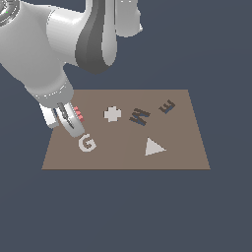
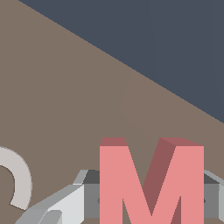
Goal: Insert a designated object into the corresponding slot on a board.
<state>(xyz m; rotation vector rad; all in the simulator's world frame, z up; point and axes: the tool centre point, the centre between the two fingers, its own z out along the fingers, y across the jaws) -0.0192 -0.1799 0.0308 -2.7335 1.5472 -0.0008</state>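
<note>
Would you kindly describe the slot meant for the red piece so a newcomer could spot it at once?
Find the brown board. The slot sits near its middle, between the pale cross and the smaller dark E-shaped recess. It is the only dark zigzag letter-shaped recess.

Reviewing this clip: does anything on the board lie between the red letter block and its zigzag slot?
The pale grey cross lies on the board roughly on the line from the red block, at the gripper, to the dark zigzag slot. It looks flat, so it probably would not block a lifted carry.
</note>
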